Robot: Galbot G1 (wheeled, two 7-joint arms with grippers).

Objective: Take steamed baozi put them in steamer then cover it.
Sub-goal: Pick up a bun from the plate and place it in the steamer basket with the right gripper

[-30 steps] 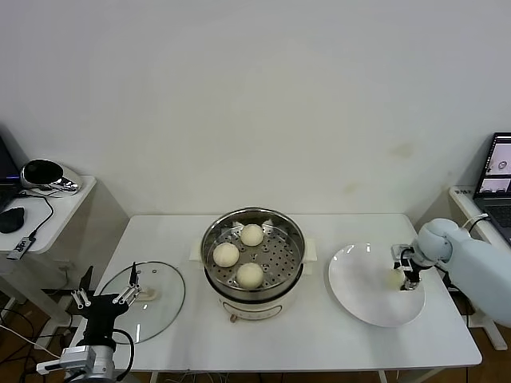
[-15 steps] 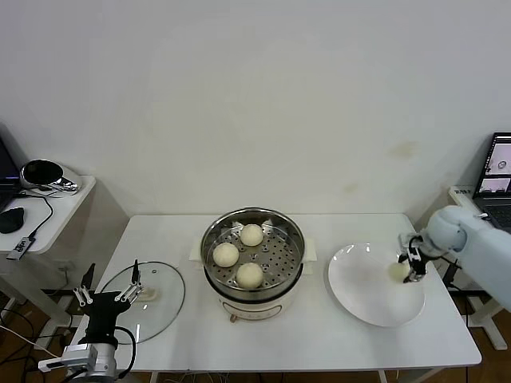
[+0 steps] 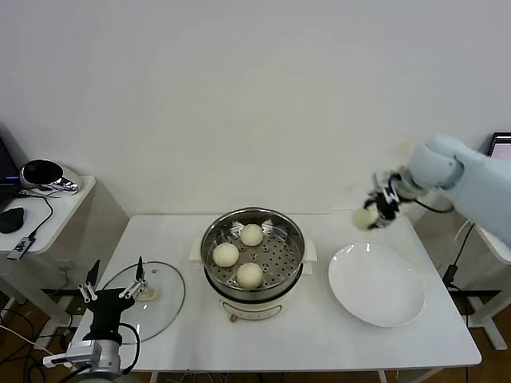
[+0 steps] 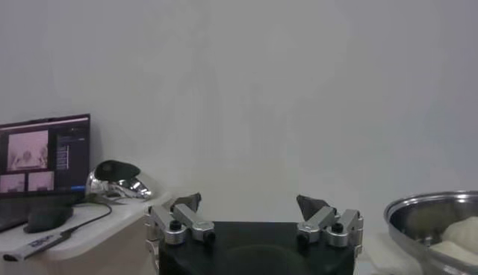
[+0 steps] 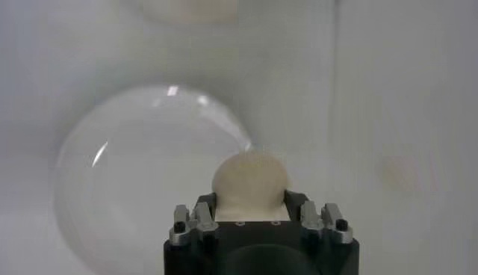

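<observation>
The bun (image 3: pixel 364 218) in play is a small, round, smooth cream-white ball with no real long axis, held in the air above the far right part of the white table (image 3: pixel 319 335), beyond the plate (image 3: pixel 375 285) and to the right of the steamer (image 3: pixel 253 259). The right gripper (image 3: pixel 375 212) is closed on it, its fingers pressing in from either side; in the right wrist view the bun (image 5: pixel 249 183) sits snug between the two fingers (image 5: pixel 196 220), with the plate (image 5: pixel 142 179) lying well below. The right arm reaches in from the right edge, raised high, its forearm angled toward the steamer and the gripper pointing down and to the left.

Three more buns (image 3: pixel 226 254) lie on the perforated tray inside the shiny steel pot, spaced apart in a loose triangle. The pot stands uncovered on its white base in the middle of the table.

The glass lid (image 3: pixel 156 299) rests flat on the table's left front corner, white handle up. The left gripper (image 3: pixel 112 294) hovers high by the lid's near edge, fingers spread wide and holding nothing.
</observation>
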